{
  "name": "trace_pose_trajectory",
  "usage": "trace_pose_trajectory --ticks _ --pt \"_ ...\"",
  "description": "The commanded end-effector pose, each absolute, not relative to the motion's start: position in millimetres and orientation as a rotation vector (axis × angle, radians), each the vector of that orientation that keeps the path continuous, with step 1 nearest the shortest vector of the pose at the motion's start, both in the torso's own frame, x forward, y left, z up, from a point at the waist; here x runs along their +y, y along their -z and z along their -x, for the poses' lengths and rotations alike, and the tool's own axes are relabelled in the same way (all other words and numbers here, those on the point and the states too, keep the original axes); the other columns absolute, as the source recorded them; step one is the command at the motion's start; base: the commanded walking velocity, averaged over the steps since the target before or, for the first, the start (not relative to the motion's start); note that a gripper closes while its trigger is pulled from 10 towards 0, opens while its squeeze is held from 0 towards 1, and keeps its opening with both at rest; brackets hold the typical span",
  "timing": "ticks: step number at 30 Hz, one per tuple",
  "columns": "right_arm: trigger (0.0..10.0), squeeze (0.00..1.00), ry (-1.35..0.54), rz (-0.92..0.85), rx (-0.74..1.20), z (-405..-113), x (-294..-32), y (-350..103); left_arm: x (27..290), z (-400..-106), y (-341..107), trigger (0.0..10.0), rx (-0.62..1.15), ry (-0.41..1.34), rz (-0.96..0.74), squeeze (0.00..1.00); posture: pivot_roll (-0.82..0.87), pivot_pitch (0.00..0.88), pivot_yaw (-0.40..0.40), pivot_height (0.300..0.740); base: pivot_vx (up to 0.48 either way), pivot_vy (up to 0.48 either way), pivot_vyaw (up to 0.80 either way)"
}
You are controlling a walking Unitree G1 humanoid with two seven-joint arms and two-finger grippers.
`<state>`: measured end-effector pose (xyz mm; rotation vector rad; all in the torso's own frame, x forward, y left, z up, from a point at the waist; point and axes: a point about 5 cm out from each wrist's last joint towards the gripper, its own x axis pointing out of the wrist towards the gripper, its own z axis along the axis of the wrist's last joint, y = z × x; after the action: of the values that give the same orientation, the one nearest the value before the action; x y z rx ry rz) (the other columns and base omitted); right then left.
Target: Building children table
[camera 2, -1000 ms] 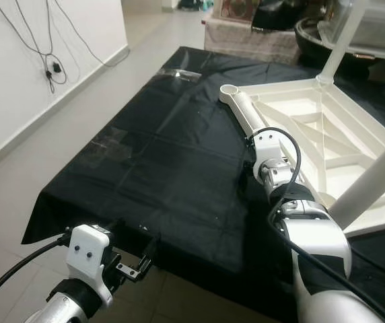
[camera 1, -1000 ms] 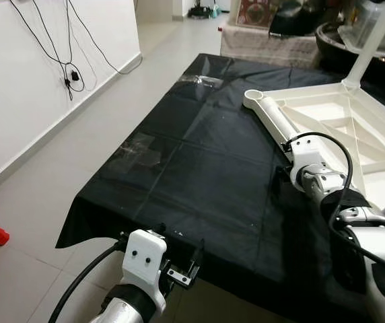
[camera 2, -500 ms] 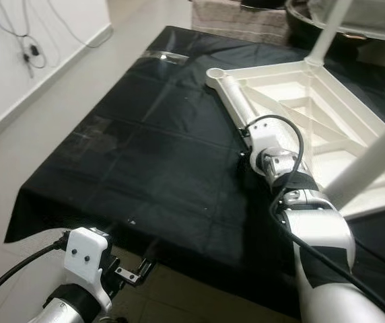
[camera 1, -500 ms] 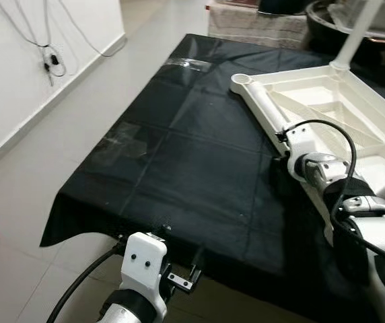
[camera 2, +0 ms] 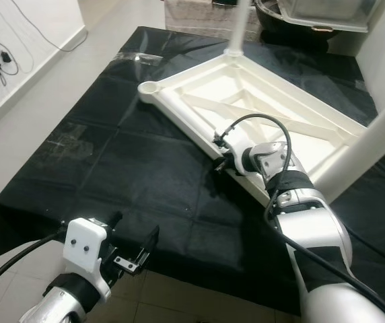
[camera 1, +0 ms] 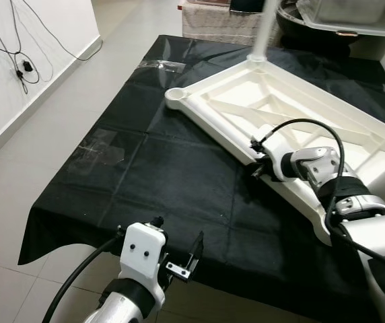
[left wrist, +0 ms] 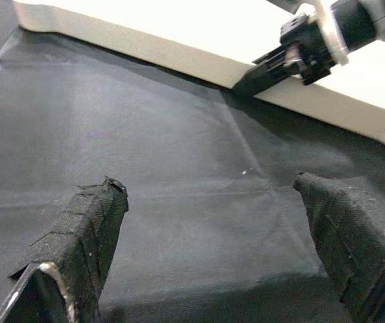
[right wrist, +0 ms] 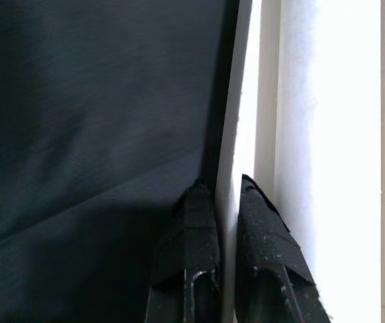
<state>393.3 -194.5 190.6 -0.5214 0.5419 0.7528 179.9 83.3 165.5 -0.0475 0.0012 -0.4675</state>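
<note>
A white children's table top (camera 1: 293, 111) lies upside down on a black cloth (camera 1: 145, 155) spread over a table. One white leg (camera 1: 266, 27) stands up at its far corner and another leg (camera 2: 374, 134) rises at the right. The near left corner has an empty round socket (camera 1: 176, 96). My right gripper (camera 1: 256, 167) is shut on the table top's thin near rim (right wrist: 229, 134), one finger (right wrist: 196, 222) on each side. My left gripper (camera 1: 177, 237) hangs open above the cloth's front edge, with nothing between its fingertips (left wrist: 91, 229).
Grey tiled floor (camera 1: 17, 202) lies below the cloth. A white wall with dangling cables (camera 1: 21, 67) runs along the left. Beyond the cloth's far edge stand a clear plastic bin (camera 1: 340, 13), a dark bowl and a low box.
The camera has shifted. The table top has swung on the cloth with my right gripper on its rim, its socket corner now further left. My left gripper has stayed open near the front edge.
</note>
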Motion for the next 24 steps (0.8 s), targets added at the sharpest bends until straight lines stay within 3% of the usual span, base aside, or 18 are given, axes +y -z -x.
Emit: trace_pose_trajectory --ticks 1,3,8,10,24 --pt "0.0 0.00 -0.917 0.570 0.722 -377 -184 -149 84 -179 -161 10.0 0.019 0.469 0.040 0.00 0.19 0.164 -0.023 0.740 0.000 0.000 0.00" --pt "0.0 0.00 -1.047 0.585 0.737 -368 -192 -148 85 -185 -160 10.0 0.009 0.467 0.027 0.00 0.19 0.141 -0.021 0.740 0.000 0.000 0.00" --pt "0.0 0.00 -1.126 0.601 0.739 -363 -196 -148 86 -188 -159 10.0 0.004 0.466 0.021 0.00 0.18 0.132 -0.018 0.740 0.000 0.000 0.00" --pt "0.0 0.00 -1.317 0.651 0.794 -347 -207 -145 88 -195 -156 10.0 -0.004 0.463 0.008 0.00 0.18 0.108 -0.011 0.740 0.000 0.000 0.00" --pt "0.0 0.00 -1.479 0.869 0.906 -329 -231 -142 91 -204 -150 10.0 -0.015 0.455 -0.006 0.00 0.17 0.073 -0.021 0.740 0.000 0.000 0.00"
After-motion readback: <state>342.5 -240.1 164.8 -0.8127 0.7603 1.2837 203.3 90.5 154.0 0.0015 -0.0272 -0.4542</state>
